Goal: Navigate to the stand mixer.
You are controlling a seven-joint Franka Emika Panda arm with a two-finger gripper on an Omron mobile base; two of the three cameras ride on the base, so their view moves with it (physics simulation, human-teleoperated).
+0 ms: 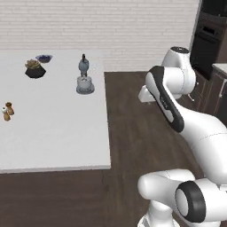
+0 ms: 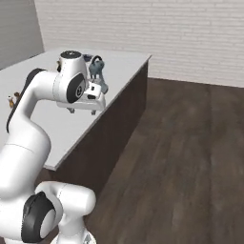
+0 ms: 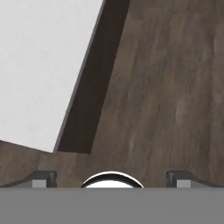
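Although the job is only to drive up to it, the mixer point(image 1: 84, 76) looks like a heavy, rigid appliance with a top-heavy arched head, and its pale bowl would likely be smooth and slippery. If it ever had to be moved, my guess is the flat base or the neck under the head would be the safest place to grip, not the bowl. It stands upright on the white counter point(image 1: 53, 133), close to the counter's right edge and toward the far end. A dark plant pot point(image 1: 35, 69) and a small bowl point(image 1: 44, 58) sit well to the mixer's left, and two small shakers point(image 1: 6, 111) stand nearer the camera, far left of the mixer.

The arm is folded up above the base, elbow raised and wrist bent forward, with the hand hanging over the wooden floor point(image 3: 166, 87) beside the counter's corner. The gripper point(image 3: 111, 178) points down at that floor, fingers spread wide apart and holding nothing.
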